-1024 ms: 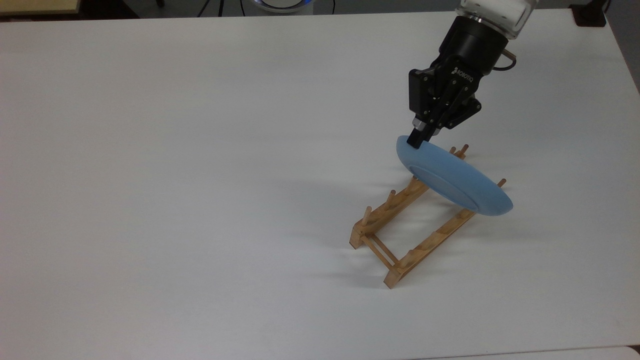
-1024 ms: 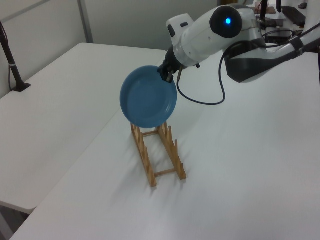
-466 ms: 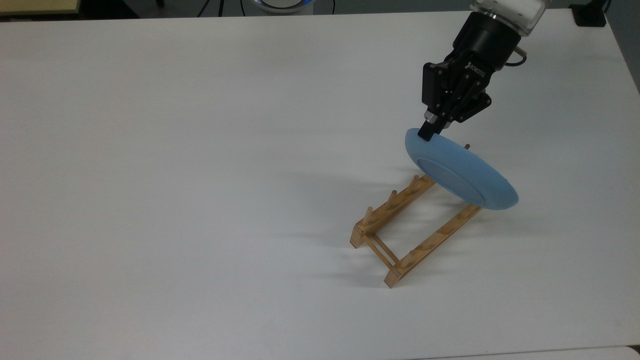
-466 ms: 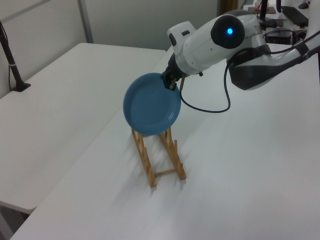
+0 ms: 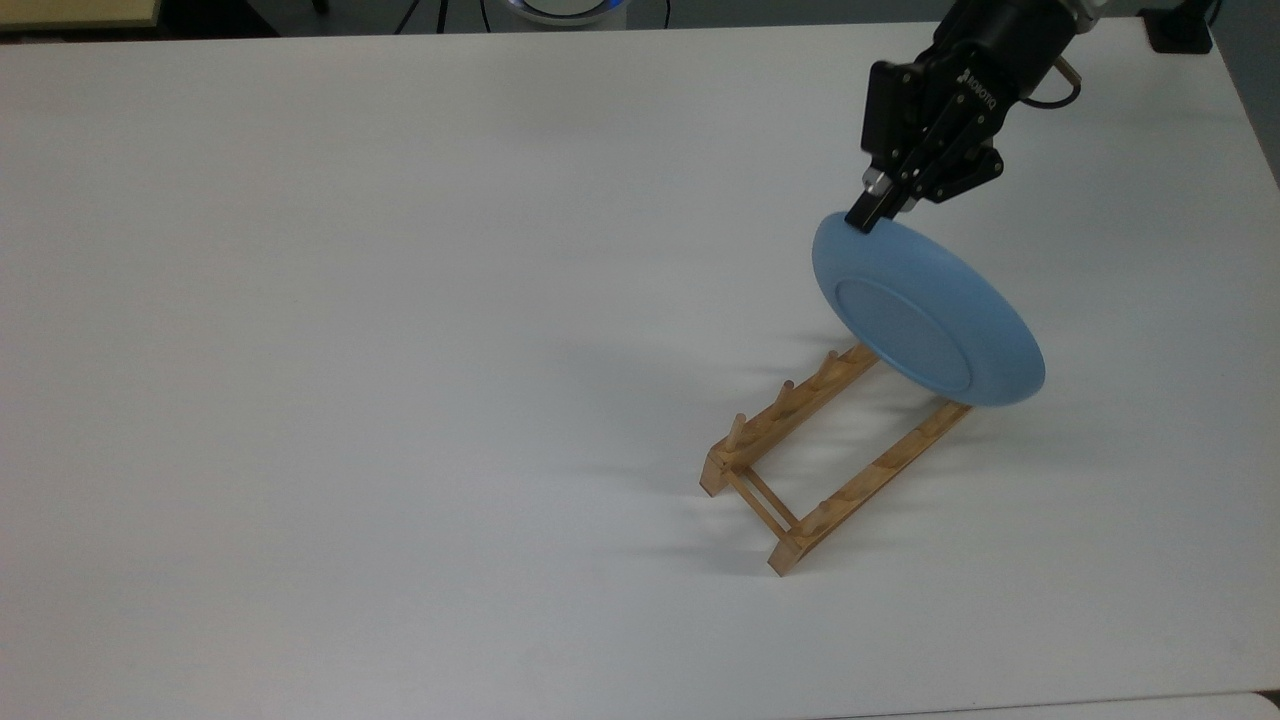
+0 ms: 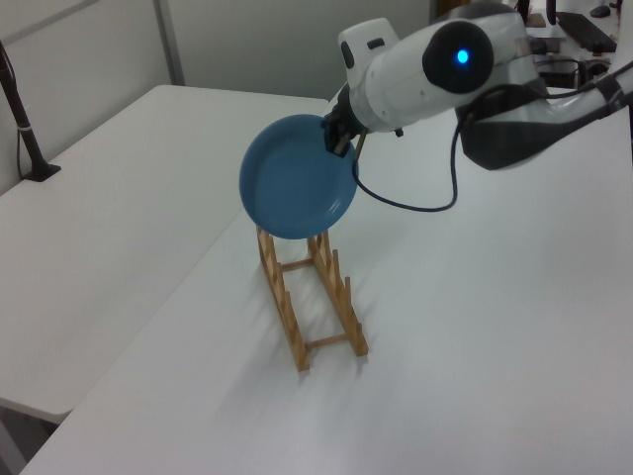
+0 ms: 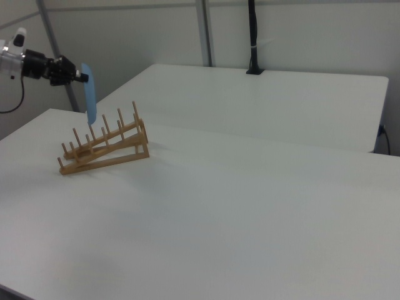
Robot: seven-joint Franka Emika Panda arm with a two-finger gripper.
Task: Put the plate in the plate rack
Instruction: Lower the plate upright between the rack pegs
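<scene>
Writing: the black claw [image 5: 868, 215] carries white letters reading ROBOTIQ on its body in the top view.
Claw: pinched tight on the rim of the plate [image 5: 925, 315]; in the top view it sits at 11 o'clock on the plate's edge, in the left view [image 6: 336, 142] at 2 o'clock.
Plate: light blue, held in the air nearly on edge; the top view shows its smooth underside, the left view [image 6: 297, 191] its hollow face, the right view [image 7: 90, 92] its thin side profile, close to upright.
Plate's place: above the far end of the rack [image 5: 830, 450]; whether its lower edge touches the pegs cannot be told.
Rack: light-brown wood, two rails with upright pegs joined by thin crossbars; it stands on the table [image 5: 400, 350], at 7 o'clock from the plate in the top view and at 6 o'clock in the left view [image 6: 310, 302].
Rack's contents: no plate sits between the pegs in the right view [image 7: 105, 147].
Arm: white, with a blue light [image 6: 460, 56] and a black cable [image 6: 410, 203] looping at 4 o'clock of the plate in the left view.
</scene>
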